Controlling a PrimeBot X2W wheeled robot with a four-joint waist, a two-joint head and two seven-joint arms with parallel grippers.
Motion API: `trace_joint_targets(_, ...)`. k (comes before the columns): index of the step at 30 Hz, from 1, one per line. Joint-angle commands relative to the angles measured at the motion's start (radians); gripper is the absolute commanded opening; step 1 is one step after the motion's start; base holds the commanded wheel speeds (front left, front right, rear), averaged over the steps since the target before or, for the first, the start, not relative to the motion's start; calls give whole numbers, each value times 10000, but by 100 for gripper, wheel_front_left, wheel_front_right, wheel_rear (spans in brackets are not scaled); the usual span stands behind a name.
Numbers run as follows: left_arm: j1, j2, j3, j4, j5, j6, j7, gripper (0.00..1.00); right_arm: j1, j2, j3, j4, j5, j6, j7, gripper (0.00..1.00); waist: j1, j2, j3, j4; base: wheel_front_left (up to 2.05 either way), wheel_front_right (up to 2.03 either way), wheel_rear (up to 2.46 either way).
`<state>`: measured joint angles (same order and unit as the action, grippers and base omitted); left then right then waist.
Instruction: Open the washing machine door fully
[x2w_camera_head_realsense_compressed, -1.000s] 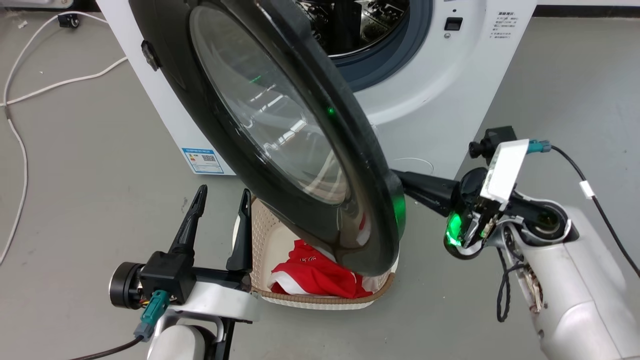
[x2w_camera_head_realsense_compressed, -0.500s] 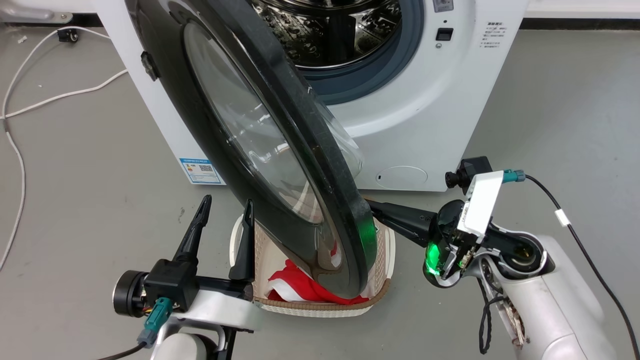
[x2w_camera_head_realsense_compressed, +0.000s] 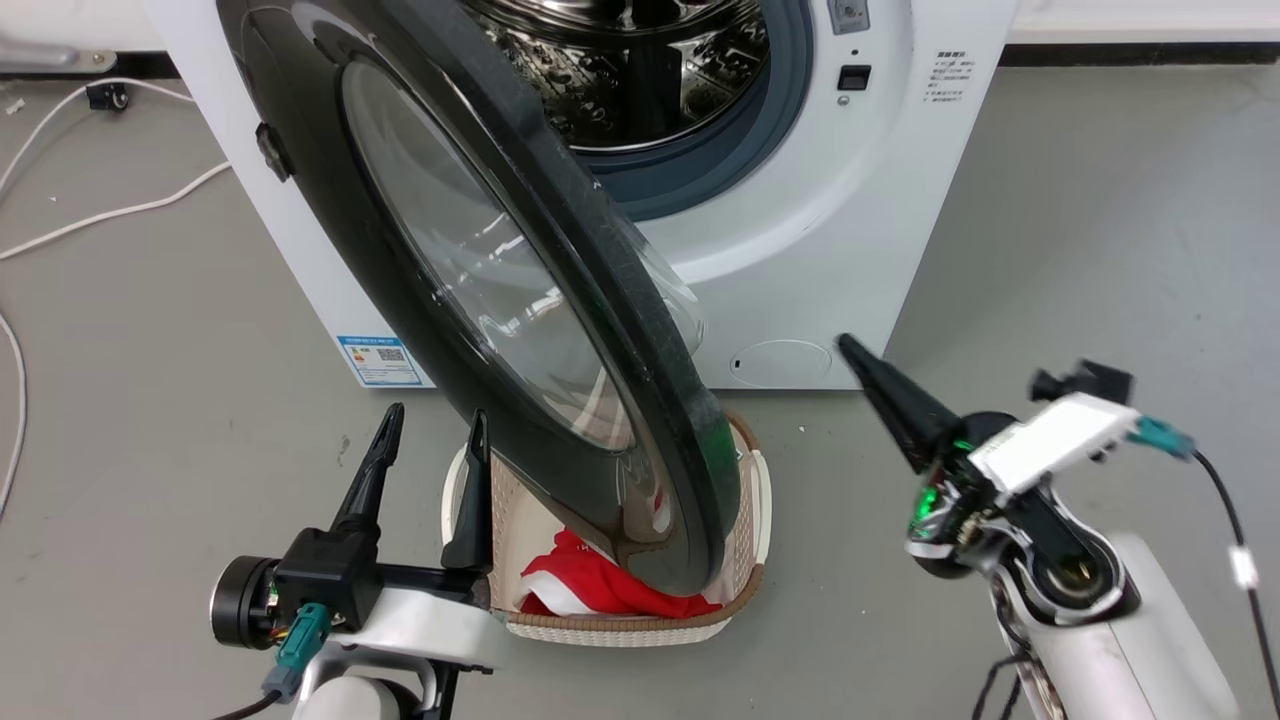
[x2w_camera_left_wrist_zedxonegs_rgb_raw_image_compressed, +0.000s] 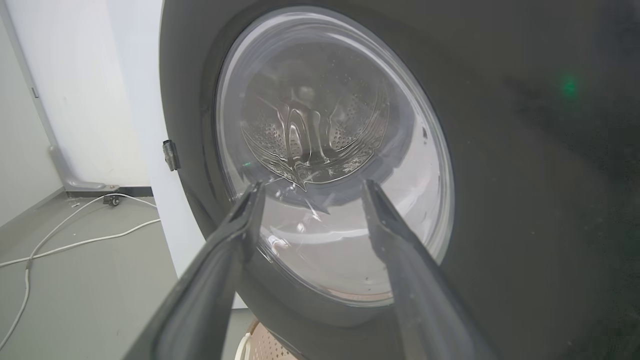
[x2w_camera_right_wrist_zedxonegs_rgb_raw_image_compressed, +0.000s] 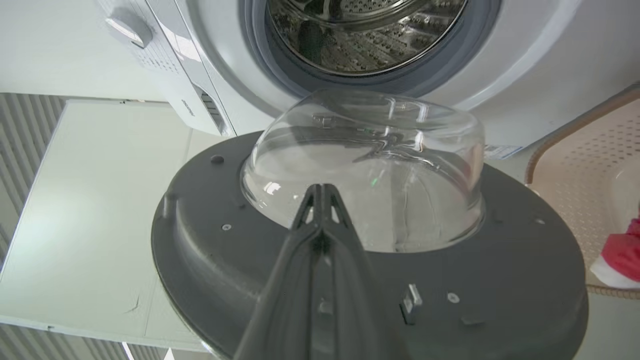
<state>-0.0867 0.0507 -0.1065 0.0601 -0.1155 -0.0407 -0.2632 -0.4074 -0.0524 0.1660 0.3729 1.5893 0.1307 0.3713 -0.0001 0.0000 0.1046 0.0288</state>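
The right gripper (x2w_camera_head_realsense_compressed: 850, 352) has come away from the washing machine door (x2w_camera_head_realsense_compressed: 480, 290) and now sits apart from the door's edge, with its two fingers pressed together. The door stands open, sticking out from the washing machine (x2w_camera_head_realsense_compressed: 850, 230) over the basket (x2w_camera_head_realsense_compressed: 752, 500) with the red cloth (x2w_camera_head_realsense_compressed: 590, 590). The left gripper (x2w_camera_head_realsense_compressed: 436, 415) stays just beside the basket, fingers spread apart.
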Motion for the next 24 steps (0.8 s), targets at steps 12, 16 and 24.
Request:
trace_joint_targets(12,465,-6,338,81,63,94,-23,100,2501,-411,-1678,-1174,-942,1,-3115,97,1,0,-500,-236,0,0,0)
trace_joint_targets(16,568,-5,383,68,44,143,-23,100,2927,-525,-1733,-1446,-1787,1,-3959,100,1,0,-557,-363,0,0,0)
trace_joint_targets(24,622,-6,524,86,13,186,-23,100,2897,-731,-1251,-1724,-4941,1,-5716,100,1,0,-604,-512,0,0,0)
